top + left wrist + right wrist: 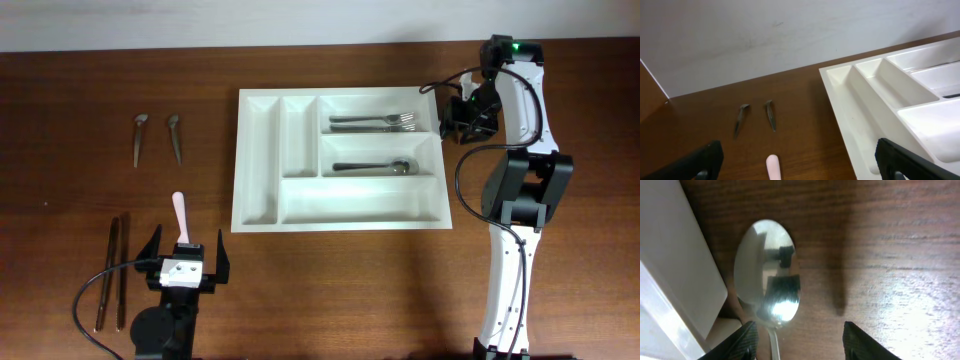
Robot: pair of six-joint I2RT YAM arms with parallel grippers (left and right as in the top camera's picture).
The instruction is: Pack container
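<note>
- The large white rectangular plastic cutlery tray [262, 160] lies mid-surface, nearer the far edge. Two steel forks [372, 122] and a steel spoon [372, 166] lie in its long compartments.
- The right claw [807, 341] hangs at the tray's far right corner, released. A shiny loose spoon [767, 272] lies beside the tray wall, its handle between the spread fingers.
- The left claw [187, 245] gapes wide by the near edge, with a pink-handled utensil [179, 210] just ahead.
- Small grey metal pieces [140, 138] lie far left, and dark sticks [112, 272] lie near left.
- Bare brown wooden surface [210, 130] separates these from the tray.
</note>
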